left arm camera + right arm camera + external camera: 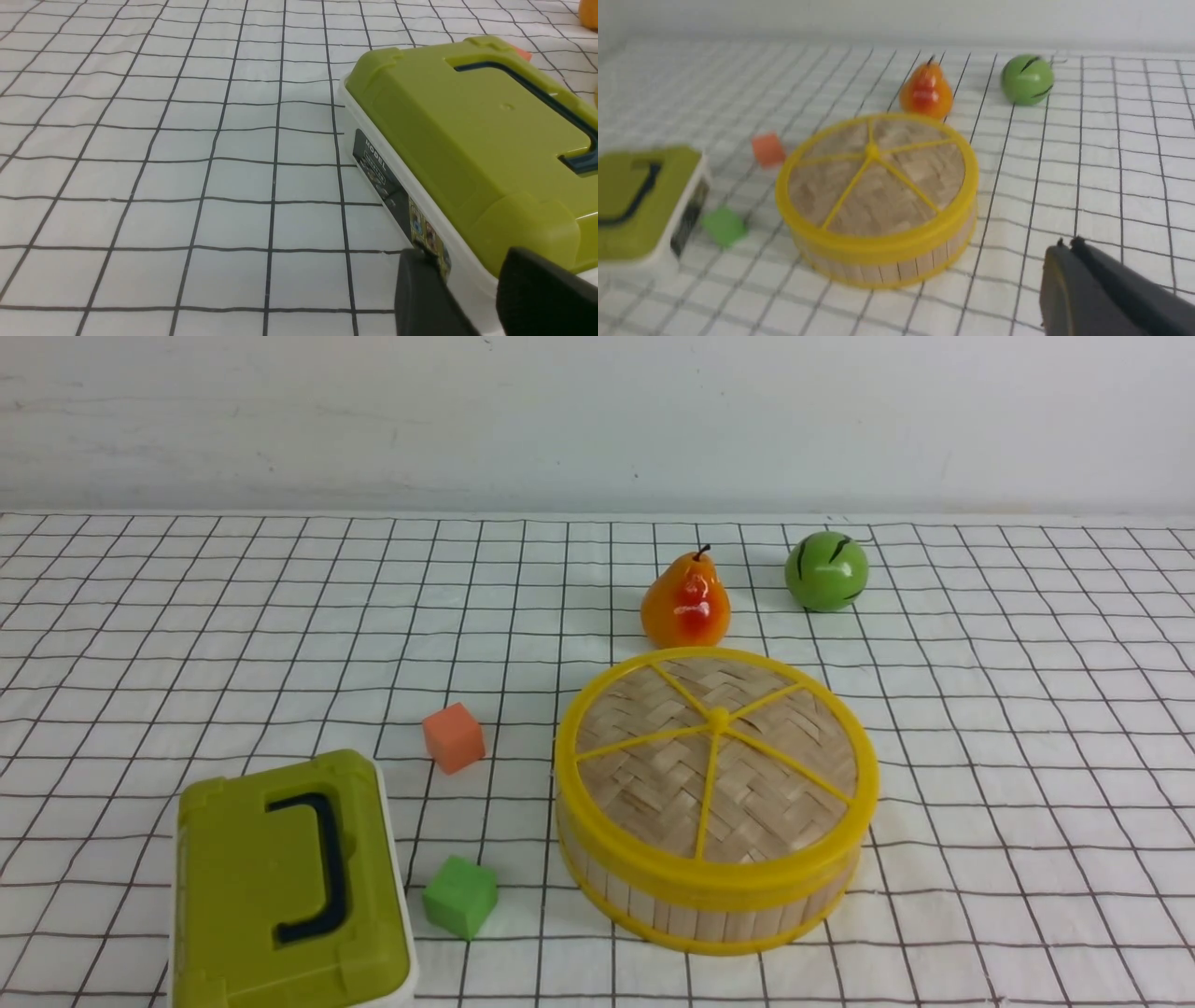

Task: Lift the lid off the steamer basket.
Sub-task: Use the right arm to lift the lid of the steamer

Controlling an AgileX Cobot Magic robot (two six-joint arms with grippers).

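Lid (717, 756) seated on steamer basket (709, 905), right of centre on checked worktop (1027, 756), near 1 pear (685, 602). Right pincer (1068, 242) clenched, empty, apart from basket; left pincer (462, 261) released beside olive box (467, 116).

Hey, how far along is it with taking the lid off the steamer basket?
Done: nothing yet; the lid sits flat on the steamer basket. In hand: nothing; the right gripper is shut and empty, short of the basket, and the left gripper hangs open by the green box. Left: reach the lid, grip it, lift it off.
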